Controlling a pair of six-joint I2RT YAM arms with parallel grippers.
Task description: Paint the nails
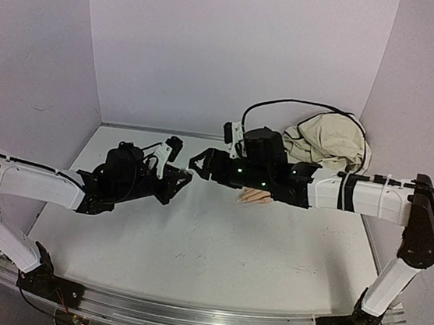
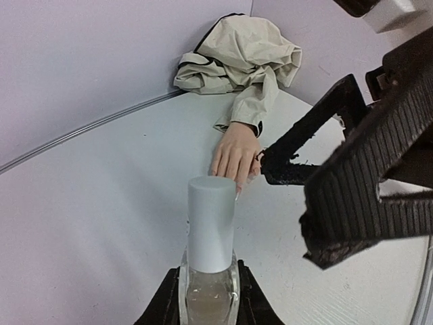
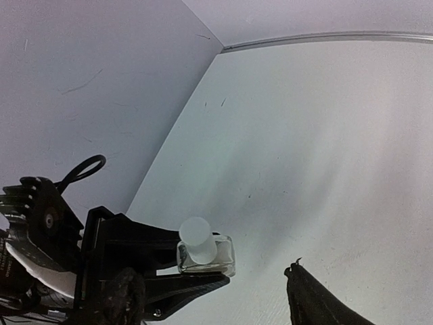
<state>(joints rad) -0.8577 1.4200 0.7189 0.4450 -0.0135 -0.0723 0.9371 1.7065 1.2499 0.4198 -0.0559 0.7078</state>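
My left gripper [image 2: 208, 288] is shut on a small clear glass polish bottle [image 2: 208, 298] with a tall white cap [image 2: 211, 230], held upright above the table. My right gripper [image 1: 199, 163] is open, its black fingers [image 2: 358, 203] beside the cap and not touching it. In the right wrist view the bottle [image 3: 205, 252] sits between the left fingers [image 3: 142, 237], with my right gripper [image 3: 216, 298] spread in front of it. The peach mannequin hand [image 2: 235, 152] lies palm down behind the bottle, under the right arm [image 1: 256, 197]. Its pale nails [image 2: 237, 194] point toward the bottle.
The hand's beige sleeve [image 2: 243, 54] is bunched in the far right corner [image 1: 325, 139], with a black cable [image 1: 302, 104] looping over it. Lilac walls [image 1: 230, 46] close the table on three sides. A metal rail [image 1: 184, 316] runs along the near edge.
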